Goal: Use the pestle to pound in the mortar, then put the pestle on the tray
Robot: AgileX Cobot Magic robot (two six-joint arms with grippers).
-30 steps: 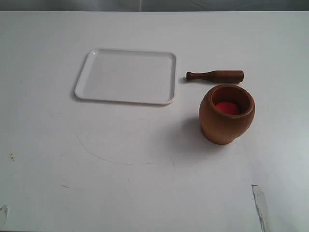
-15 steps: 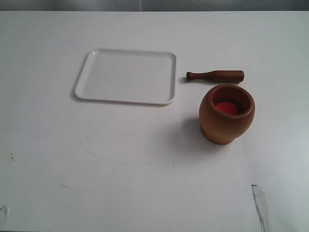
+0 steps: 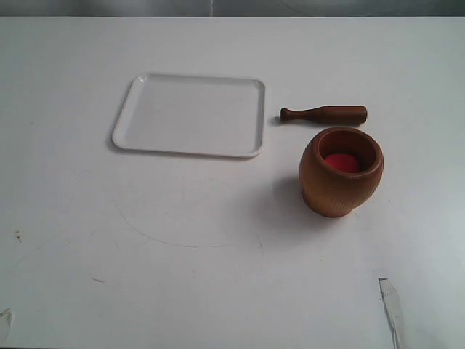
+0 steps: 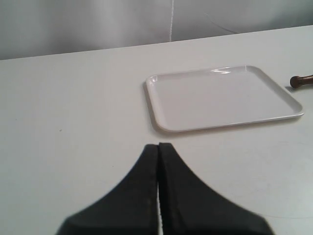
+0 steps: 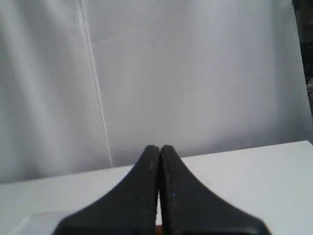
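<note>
The light-brown wooden mortar [image 3: 341, 171] stands upright on the white table [image 3: 218, 276], its red bottom showing. Just behind it the dark pestle [image 3: 324, 114] lies flat, knob end toward the tray; its knob [image 4: 301, 81] also peeks in at the edge of the left wrist view. The white tray [image 3: 190, 114] [image 4: 222, 97] lies empty to the left of the pestle. My left gripper [image 4: 159, 147] is shut with nothing in it, short of the tray. My right gripper [image 5: 159, 148] is shut and empty, facing the backdrop. Neither gripper shows in the exterior view.
A grey curtain backdrop [image 5: 195, 73] rises behind the table's far edge. A thin shiny strip [image 3: 392, 309] lies near the front right edge of the table, and a small mark [image 3: 6, 320] sits at the front left.
</note>
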